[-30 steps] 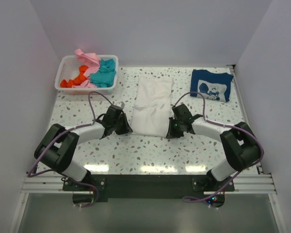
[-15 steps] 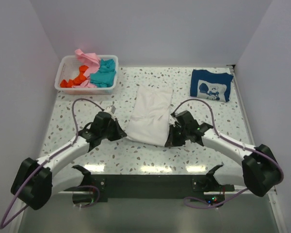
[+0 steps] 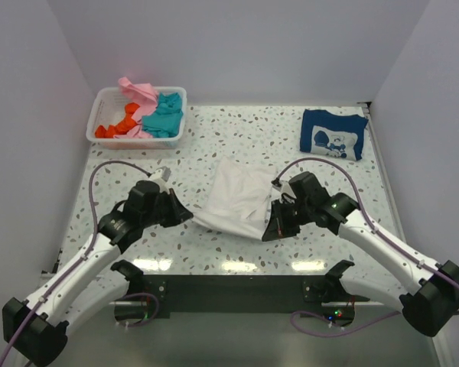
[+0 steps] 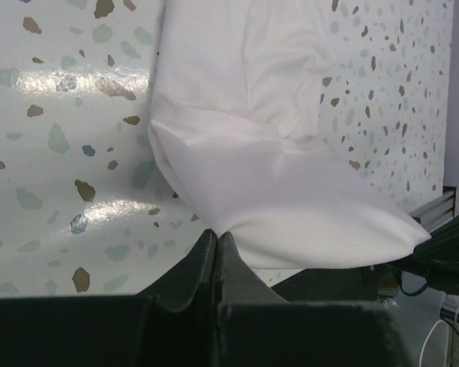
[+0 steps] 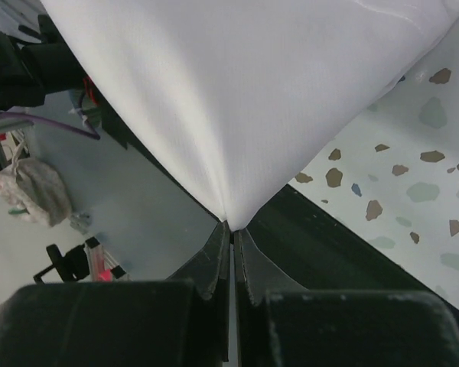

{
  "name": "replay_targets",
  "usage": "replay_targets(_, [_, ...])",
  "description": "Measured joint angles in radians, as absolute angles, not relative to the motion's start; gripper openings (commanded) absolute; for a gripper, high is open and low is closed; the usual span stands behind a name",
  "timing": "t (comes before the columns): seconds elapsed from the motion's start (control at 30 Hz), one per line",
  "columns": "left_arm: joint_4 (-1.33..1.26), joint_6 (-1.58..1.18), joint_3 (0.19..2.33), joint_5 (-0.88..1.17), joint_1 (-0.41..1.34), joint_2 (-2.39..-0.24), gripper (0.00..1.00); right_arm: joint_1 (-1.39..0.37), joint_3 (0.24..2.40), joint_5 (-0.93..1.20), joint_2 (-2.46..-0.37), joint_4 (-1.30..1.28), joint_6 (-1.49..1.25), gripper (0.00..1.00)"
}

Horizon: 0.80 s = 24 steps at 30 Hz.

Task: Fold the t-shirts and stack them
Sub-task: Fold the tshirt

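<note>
Both arms had pulled back toward the near edge over the last second, and the white t-shirt [image 3: 237,200] came with them. Its near hem had slid closer to the bases and lifted, so it looked shorter and more skewed than the long flat strip it was before.

Left pincer [image 4: 216,233] was pressed together on the left near corner of that hem, with nothing but cloth between the fingers. Right pincer [image 5: 231,225] was pinching the right near corner the same way, jaws tight on a little peak of fabric. Between the two corners the hem sagged a bit above the counter [image 3: 183,160], while the far end of the shirt lay on the speckled surface, roughly mid-counter.

Navy t-shirt [image 3: 333,136] with the white cartoon print sat folded at the far right corner, well apart from the arms — it hadn't budged. White slotted basket [image 3: 149,141] was at the far left corner. It had the pink t-shirt [image 3: 138,89] draped over its back rim, the teal t-shirt [image 3: 165,118] on its right side and the orange t-shirt [image 3: 113,128] on its left.
</note>
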State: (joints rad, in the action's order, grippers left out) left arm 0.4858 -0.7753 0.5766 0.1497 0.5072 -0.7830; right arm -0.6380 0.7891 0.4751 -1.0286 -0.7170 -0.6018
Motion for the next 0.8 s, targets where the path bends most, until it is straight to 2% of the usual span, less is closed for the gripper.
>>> replay_targets(0.47, [0.624,-0.774,0.744,0.155,0.508,-0.765,0.00,-0.638,0.898,0.617,-1.014,-0.883,-0.553,0.00])
replay_targets(0.8, [0.606,-0.765,0.802,0.099,0.511,-0.868,0.00,-0.591,0.971,0.627,-1.083,-0.910,-0.500,0.00])
